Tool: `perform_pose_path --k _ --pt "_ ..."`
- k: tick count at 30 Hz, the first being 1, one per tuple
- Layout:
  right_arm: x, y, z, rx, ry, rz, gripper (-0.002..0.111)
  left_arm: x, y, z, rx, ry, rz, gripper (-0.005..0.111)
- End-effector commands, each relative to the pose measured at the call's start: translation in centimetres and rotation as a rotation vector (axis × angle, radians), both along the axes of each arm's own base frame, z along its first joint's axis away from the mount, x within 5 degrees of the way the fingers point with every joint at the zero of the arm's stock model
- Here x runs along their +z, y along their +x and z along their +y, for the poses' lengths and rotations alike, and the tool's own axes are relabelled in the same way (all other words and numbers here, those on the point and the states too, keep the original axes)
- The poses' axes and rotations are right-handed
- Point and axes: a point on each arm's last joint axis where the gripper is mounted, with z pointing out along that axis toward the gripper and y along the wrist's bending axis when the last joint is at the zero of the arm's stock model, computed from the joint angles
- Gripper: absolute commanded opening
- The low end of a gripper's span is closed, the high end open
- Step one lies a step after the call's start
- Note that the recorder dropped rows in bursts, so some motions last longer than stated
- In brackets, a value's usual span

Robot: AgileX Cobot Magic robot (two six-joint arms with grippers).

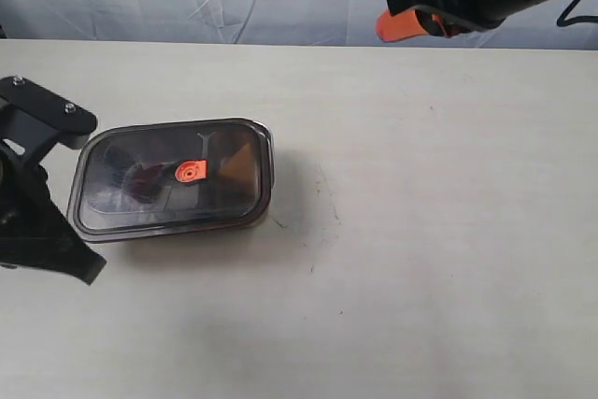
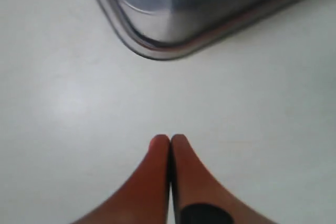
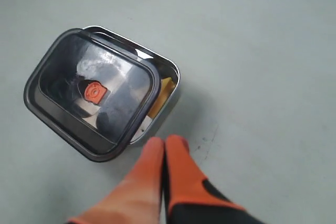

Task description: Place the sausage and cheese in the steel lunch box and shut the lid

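Left hand [image 2: 169, 142]: both orange fingers pressed together, nothing between them, well above bare worktop [image 2: 63, 103]. It is near a rounded corner of the steel lunch box [image 2: 157, 30] but not touching; a strip of worktop shows between the tips and the steel

Right hand [image 3: 164, 144]: fingers also together and holding nothing. In the exterior view it hangs high at the far right [image 1: 400, 23], well apart from the box, which sits at the left of the worktop beside the left arm

The lid [image 1: 140, 158] is on the box with its orange valve [image 1: 190, 172] facing up. The sausage [image 1: 145, 180] shows through it as a dark red shape in one half, and the cheese [image 1: 239, 165] as an orange wedge in the other, so both seem to be inside

Risk: the lid looks badly seated. From the right wrist the lid [image 3: 123, 74] sits off-centre, with bare steel rim [image 3: 170, 69] and a sliver of cheese [image 3: 166, 90] showing past one edge. It probably rests on top rather than being pressed flush, though camera angle could explain part of this. Left like that, the close step likely fails. A push on one edge could tip the lid or skid the box across the smooth worktop, and the left hand is close enough that a careless descent could knock the corner
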Motion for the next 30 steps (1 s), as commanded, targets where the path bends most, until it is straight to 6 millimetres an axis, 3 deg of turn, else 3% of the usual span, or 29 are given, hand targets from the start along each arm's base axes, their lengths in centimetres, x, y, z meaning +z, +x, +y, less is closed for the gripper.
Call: perform_pose_path --k 1,6,16,30 --pt "-1.5 1.0 0.2 -0.009 -0.02 0.042 0.0 -0.1 -1.2 -0.9 -0.117 -0.106 0.126 0.0" --pt "-2.3 1.5 0.5 -0.011 -0.023 0.072 0.0 -1.0 -0.4 -1.5 -0.118 -0.117 0.124 0.0" --pt "-2.4 1.5 0.5 -0.007 -0.03 0.074 0.0 -4.9 2.2 -3.4 -0.102 -0.128 0.138 0.0" --pt "-2.4 1.5 0.5 -0.013 -0.028 0.068 0.0 -7.0 3.8 -4.3 -0.121 -0.14 0.086 0.0"
